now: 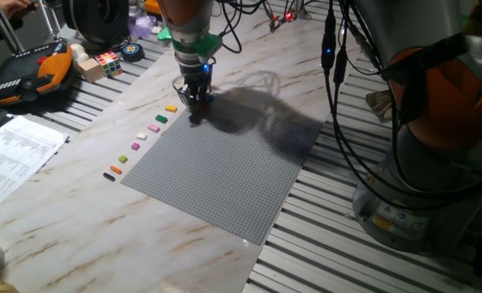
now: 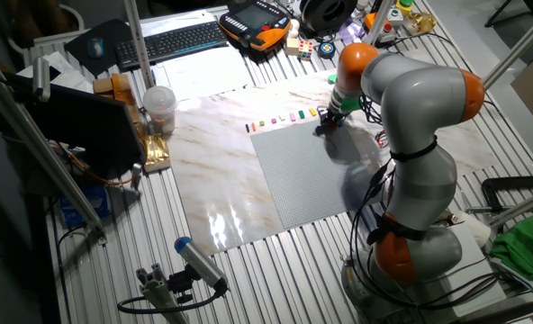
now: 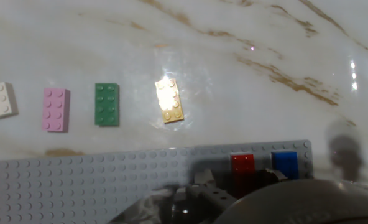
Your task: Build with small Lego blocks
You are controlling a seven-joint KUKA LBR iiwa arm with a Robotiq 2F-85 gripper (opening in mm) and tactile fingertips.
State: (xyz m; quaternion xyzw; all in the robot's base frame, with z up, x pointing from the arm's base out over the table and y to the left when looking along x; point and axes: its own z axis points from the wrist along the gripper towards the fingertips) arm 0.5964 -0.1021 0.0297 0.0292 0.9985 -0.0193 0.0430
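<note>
On the marble tabletop [image 3: 265,37], in my hand view, I read a row from left to right: white block [image 3: 0,99], pink block [image 3: 55,109], green block [image 3: 107,104], yellow block [image 3: 170,99]. Red block [image 3: 242,165] and blue block [image 3: 285,163] sit on the grey baseplate [image 3: 78,180]. My tool [image 1: 195,98] hangs over that corner; I cannot tell its grip.

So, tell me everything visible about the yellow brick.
The yellow brick is a small glossy plastic two-by-four piece, studs up, lying flat on the marble tabletop just off the grey baseplate. It sits slightly askew beside the green brick, touching nothing else, with glare washing out its top.
</note>
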